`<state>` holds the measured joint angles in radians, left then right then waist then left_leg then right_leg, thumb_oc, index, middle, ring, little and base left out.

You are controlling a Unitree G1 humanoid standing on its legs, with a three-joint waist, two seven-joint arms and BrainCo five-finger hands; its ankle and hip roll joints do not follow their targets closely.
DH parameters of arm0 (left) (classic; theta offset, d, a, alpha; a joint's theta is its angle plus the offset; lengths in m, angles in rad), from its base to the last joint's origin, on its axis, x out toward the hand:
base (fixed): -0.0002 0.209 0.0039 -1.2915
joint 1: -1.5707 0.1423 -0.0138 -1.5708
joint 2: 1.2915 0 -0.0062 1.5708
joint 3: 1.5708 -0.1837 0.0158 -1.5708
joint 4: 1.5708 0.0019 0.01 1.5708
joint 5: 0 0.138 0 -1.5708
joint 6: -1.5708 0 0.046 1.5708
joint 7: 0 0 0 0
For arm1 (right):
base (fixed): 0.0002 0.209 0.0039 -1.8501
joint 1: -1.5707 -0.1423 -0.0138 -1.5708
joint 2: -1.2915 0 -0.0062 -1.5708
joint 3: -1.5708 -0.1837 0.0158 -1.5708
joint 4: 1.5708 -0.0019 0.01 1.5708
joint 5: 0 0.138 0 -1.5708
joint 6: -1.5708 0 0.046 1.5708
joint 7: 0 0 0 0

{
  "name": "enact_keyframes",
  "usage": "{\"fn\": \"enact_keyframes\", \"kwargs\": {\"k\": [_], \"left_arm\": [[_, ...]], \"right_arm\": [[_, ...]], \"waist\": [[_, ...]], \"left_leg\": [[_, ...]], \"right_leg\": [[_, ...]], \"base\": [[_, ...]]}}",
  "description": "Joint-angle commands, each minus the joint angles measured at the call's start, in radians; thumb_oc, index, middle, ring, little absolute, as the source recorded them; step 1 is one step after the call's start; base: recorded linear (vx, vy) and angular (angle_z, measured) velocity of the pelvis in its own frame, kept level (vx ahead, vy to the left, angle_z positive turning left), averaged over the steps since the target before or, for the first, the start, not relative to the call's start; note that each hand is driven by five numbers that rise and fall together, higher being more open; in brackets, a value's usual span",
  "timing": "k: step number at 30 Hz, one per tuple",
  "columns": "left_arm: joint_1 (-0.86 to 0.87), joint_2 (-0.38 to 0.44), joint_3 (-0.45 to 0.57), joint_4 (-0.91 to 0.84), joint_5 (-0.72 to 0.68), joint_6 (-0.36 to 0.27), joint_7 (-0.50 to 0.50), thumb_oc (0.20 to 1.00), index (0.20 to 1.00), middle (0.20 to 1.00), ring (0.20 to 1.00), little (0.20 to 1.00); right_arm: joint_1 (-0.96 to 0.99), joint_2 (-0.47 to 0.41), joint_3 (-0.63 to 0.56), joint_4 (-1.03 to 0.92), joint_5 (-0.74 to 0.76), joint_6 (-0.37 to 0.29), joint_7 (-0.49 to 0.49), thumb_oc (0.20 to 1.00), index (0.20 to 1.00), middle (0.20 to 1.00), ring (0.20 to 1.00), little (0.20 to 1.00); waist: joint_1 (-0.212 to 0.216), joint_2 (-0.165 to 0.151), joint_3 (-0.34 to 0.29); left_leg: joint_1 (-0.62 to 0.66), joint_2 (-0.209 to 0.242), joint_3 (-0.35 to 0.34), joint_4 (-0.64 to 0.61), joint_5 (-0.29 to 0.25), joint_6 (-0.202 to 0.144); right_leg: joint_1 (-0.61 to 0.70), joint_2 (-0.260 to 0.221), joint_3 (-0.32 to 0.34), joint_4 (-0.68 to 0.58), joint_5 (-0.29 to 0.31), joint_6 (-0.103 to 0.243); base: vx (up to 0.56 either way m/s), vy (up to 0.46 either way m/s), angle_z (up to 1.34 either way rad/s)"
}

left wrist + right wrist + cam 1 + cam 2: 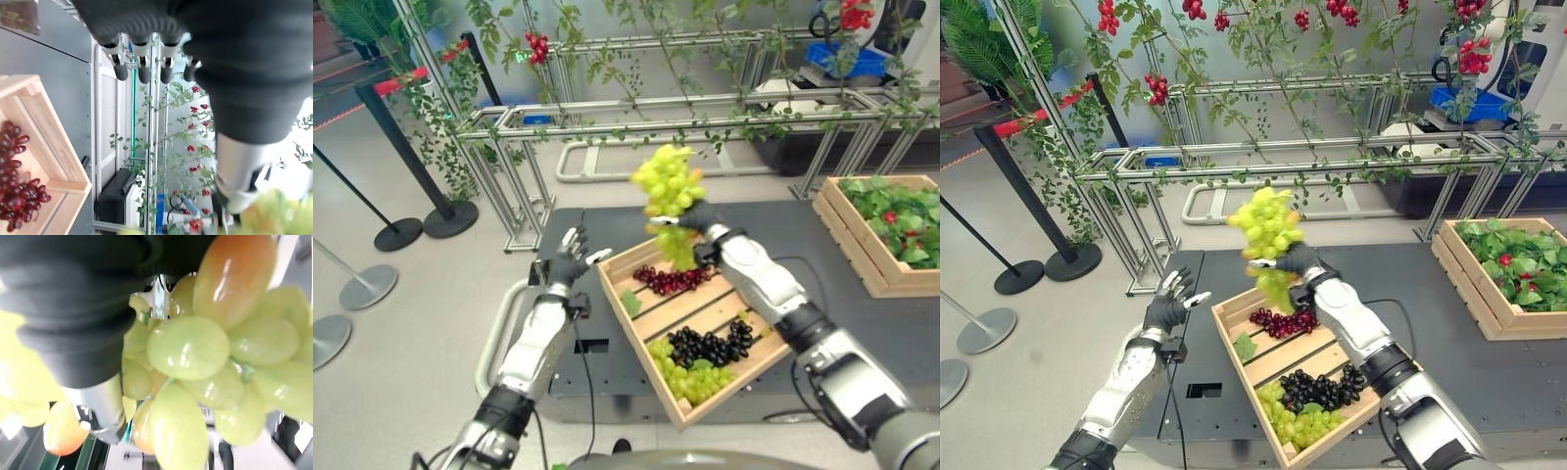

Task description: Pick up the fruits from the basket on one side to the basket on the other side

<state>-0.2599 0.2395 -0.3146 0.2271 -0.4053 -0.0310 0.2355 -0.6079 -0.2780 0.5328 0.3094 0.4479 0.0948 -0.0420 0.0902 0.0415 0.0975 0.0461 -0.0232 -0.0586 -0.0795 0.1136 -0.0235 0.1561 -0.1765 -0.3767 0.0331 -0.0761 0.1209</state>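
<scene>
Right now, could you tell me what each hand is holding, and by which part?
The right hand grips the green grape bunch around its middle, raised above the crate; the left hand holds nothing.

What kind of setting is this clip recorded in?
Probably an indoor mock orchard for demos: artificial-looking vines on a metal trellis, a wooden crate of grapes on a dark platform, and barrier posts.

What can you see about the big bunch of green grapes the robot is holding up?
The green grape bunch is a fat cluster of oval, shiny, yellow-green grapes, a few blushed orange. The right hand grips it around its middle, so part sticks up above the hand and part hangs below. It is lifted in the air above the far end of the wooden crate, over the red grapes, touching nothing but the hand.
</scene>
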Motion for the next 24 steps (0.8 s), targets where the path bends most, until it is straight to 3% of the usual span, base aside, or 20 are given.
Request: {"fn": "enact_keyframes", "kwargs": {"k": [1,11,24], "left_arm": [[-0.110,-0.002,-0.049,0.040,0.013,-0.043,0.010,1.000,1.000,1.000,1.000,1.000],[-0.172,-0.037,-0.134,0.089,-0.026,-0.042,0.019,1.000,1.000,1.000,1.000,1.000],[-0.189,-0.050,-0.157,0.128,-0.056,-0.048,0.044,1.000,1.000,1.000,1.000,1.000]], "right_arm": [[-0.143,0.051,0.035,-0.002,-0.031,-0.058,0.009,0.200,0.200,0.200,0.200,0.200],[-0.172,0.185,0.140,0.062,0.026,-0.056,0.002,0.200,0.200,0.200,0.200,0.200],[-0.213,0.238,0.158,0.103,0.103,-0.070,-0.039,0.200,0.200,0.200,0.200,0.200]], "waist": [[-0.007,-0.058,-0.046],[0.001,-0.062,-0.038],[0.016,-0.073,-0.034]], "left_leg": [[0.000,-0.003,-0.020,0.110,-0.201,-0.042],[0.001,-0.006,-0.026,0.116,-0.201,-0.042],[-0.010,-0.012,-0.034,0.129,-0.205,-0.040]], "right_leg": [[0.003,-0.098,-0.017,0.017,0.008,0.053],[0.005,-0.096,-0.018,0.020,0.006,0.049],[0.002,-0.099,-0.020,0.028,0.008,0.050]], "base": [[0.00,0.000,0.00],[0.00,0.000,0.00],[0.00,0.000,0.00]]}}
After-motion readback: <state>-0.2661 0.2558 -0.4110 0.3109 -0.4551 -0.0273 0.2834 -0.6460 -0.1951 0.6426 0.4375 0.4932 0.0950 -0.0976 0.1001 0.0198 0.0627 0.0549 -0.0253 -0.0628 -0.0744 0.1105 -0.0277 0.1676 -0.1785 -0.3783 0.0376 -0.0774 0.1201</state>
